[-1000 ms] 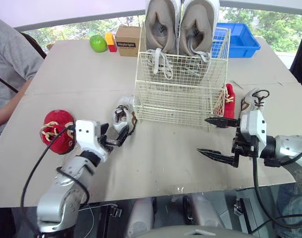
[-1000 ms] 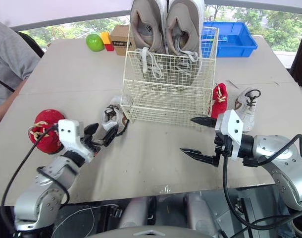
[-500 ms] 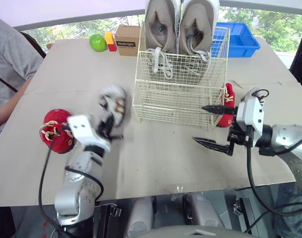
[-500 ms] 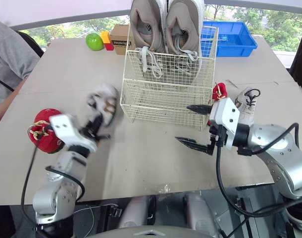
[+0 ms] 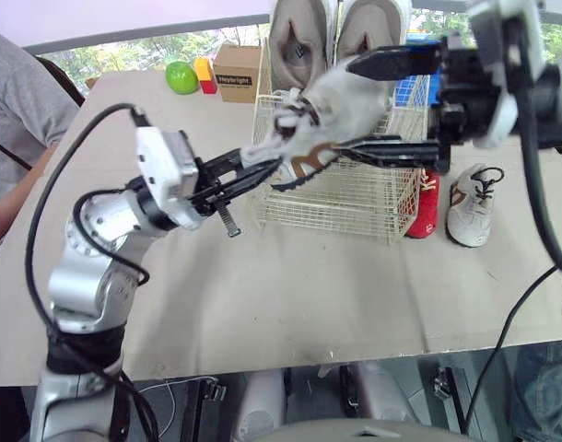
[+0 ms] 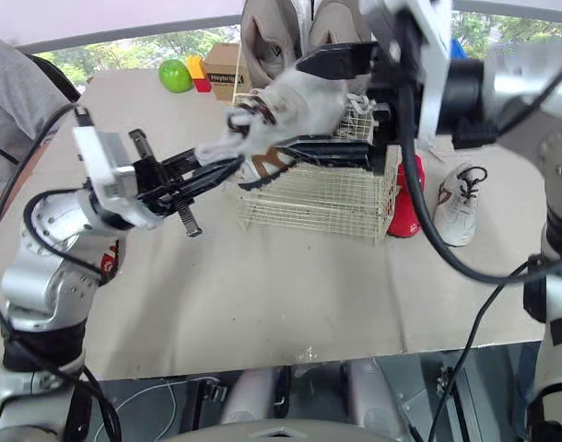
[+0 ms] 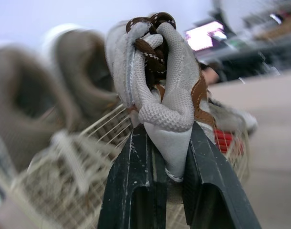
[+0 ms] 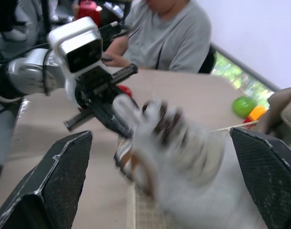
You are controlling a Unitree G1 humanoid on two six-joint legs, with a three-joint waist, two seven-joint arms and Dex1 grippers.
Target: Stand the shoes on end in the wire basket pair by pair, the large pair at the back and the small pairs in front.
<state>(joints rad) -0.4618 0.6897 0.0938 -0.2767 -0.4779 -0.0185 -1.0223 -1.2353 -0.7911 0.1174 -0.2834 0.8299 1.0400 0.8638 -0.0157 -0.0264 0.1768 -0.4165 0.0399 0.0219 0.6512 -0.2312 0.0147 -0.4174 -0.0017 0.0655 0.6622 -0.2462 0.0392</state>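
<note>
Reckoned this was roughly a third of the way in; spotted the large pair already standing on end at the back of the wire basket; found no small shoe in the front of it yet.

Caught the left gripper clamped on a small white shoe with brown laces, holding it in the air above the front of the basket; saw the right gripper spread wide open around that same shoe, one finger over it and one under; couldn't tell about contact. Guessed at a handover or a two-handed placement; no way to be sure.

Noticed its likely mate, another white shoe, lying on the surface off to the right of the basket; clocked a red shoe between that one and the basket, touching or nearly touching the wire. Made out a scrap of red behind the left arm, well to the left of the basket; probably the second red shoe, couldn't confirm.

So counted one pair done, four small shoes left to go in front.
</note>
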